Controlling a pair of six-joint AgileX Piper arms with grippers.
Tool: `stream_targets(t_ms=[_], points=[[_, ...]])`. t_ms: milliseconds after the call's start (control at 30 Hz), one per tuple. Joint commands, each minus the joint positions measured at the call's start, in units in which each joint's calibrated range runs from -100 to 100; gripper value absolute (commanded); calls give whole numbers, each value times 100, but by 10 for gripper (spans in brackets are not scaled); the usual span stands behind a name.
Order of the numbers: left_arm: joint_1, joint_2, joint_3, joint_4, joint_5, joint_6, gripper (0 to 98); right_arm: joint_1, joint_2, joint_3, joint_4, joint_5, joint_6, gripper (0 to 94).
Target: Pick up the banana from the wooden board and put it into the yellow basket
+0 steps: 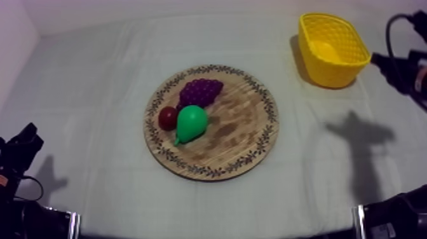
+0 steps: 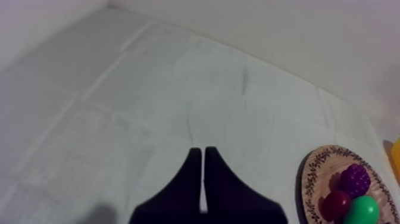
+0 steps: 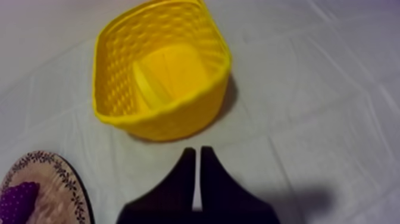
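Banana inside yellow basket, long axis unclear

the tabletop lies bare all round the board, with broad open cloth to its left, front and right. on the board, the grapes, small red fruit and pear crowd the left half, close together; the right half is free. the basket stands well apart at the far right, mouth up, with the right arm just beside it. a clear lane runs between board and basket.
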Motion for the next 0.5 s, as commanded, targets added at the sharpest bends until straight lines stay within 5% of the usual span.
stream_targets(t_ms=[0,100,467], points=[[2,-5,-1,3,0,1,1,-8,-851,1105,342,-49,-630,2],[2,-5,-1,3,0,2,1,6,-1311,1485,436,-121,-786,2],[2,-5,-1,3,0,-1,1,115,-2463,2088,-129,-337,-491,5]])
